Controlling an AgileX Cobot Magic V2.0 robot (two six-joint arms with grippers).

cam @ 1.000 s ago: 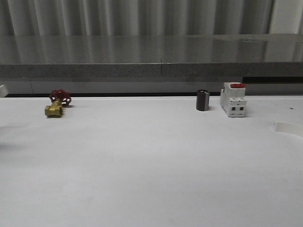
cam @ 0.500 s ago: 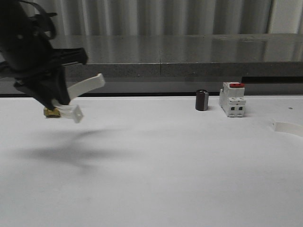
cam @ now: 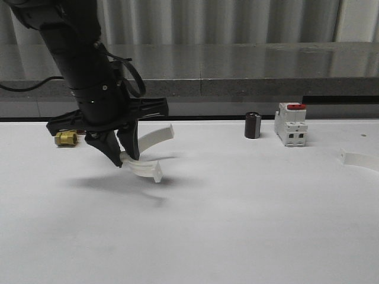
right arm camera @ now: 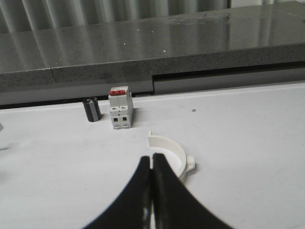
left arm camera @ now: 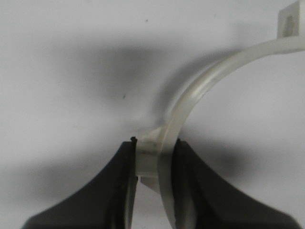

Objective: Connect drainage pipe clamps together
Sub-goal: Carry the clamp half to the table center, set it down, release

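White half-clamp pinched tight in left gripper | right gripper closed, empty, second clamp just beyond | thin grip, could twist loose

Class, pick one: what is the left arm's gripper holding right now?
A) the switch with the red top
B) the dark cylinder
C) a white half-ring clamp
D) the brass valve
C: the left gripper has its jaws closed on a white half-ring clamp, seen pinched in the left wrist view.
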